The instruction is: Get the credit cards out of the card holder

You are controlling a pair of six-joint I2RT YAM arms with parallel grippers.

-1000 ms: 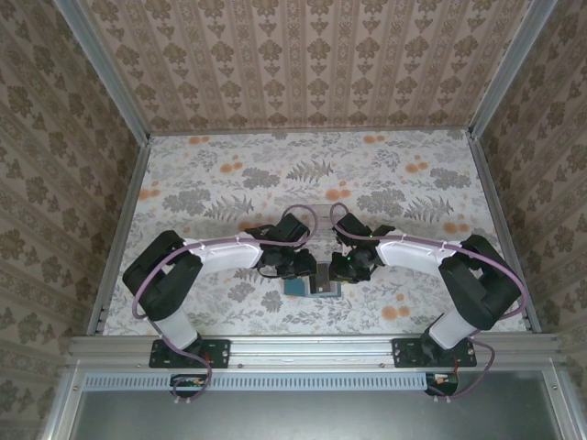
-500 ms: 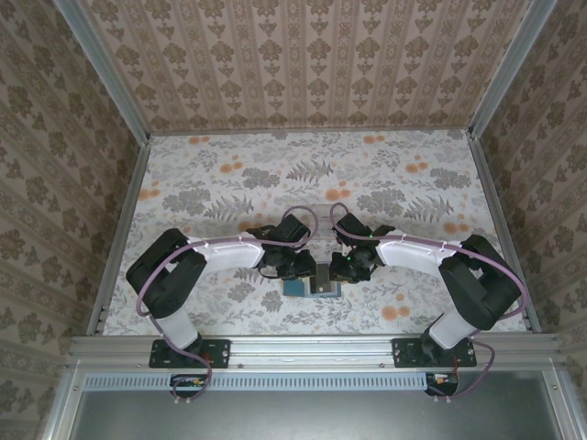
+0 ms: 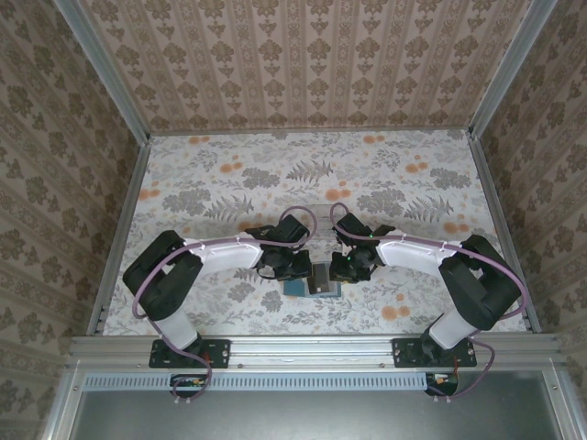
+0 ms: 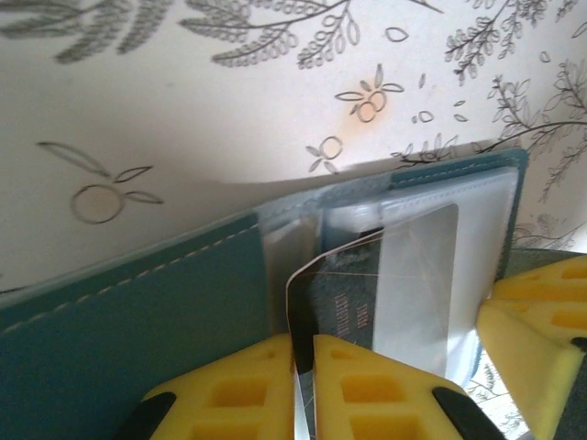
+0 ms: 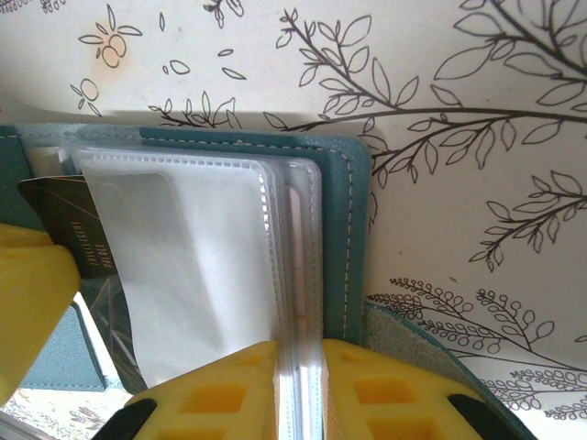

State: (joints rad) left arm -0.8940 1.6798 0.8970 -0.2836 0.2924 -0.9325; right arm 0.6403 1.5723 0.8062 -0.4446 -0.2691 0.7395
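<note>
**Card holder open, pinched from both sides**

The teal card holder lies open on the flowered bench, near the front edge and between the two arms. The left hand is narrowed to a slit on the edge of a dark card that sticks partly out of its pocket. The right hand is closed on the stacked clear sleeves at the holder's stitched edge

The card holder looks like matt teal leatherette with pale stitching; its clear plastic sleeves are glossy and wrinkled. The dark card has a smooth sheen. The yellow fingers look like matt plastic.
</note>
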